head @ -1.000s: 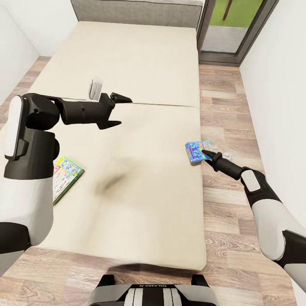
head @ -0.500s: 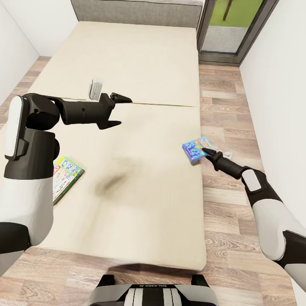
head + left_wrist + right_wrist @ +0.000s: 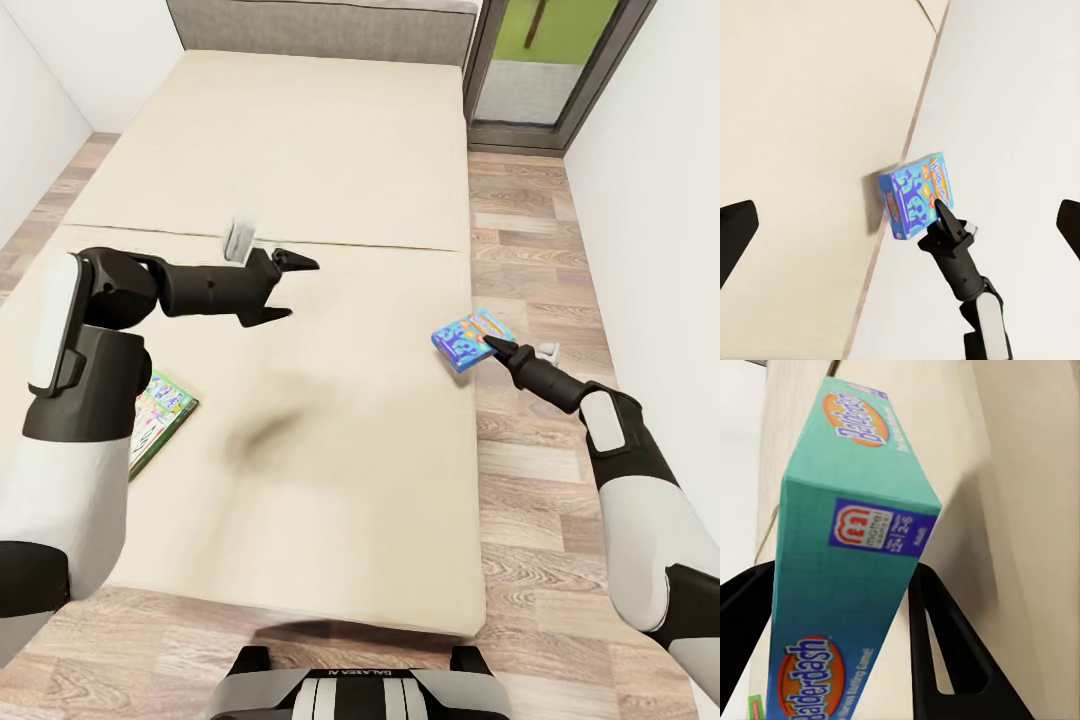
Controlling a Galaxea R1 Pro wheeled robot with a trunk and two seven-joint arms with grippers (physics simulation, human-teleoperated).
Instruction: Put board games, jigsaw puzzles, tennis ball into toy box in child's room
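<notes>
At centre right, the right end effector pinches the blue board game by its edge. The box looks light and stiff, perhaps slick. The left end effector hangs spread and empty.

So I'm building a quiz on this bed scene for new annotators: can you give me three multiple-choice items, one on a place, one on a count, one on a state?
1. Where is the green-edged board game?
A. on the bed, beside the left arm
B. on the floor
C. by the headboard

2. How many board games are in the head view?
A. one
B. two
C. three

3. What is the right gripper doing?
A. hanging open over the floor
B. shut on the blue board game
C. resting on the mattress

Answers: 1 A, it lies flat near the bed's left edge. 2 B, one blue, one green-edged. 3 B, the right wrist view shows the fingers either side of the box.
</notes>
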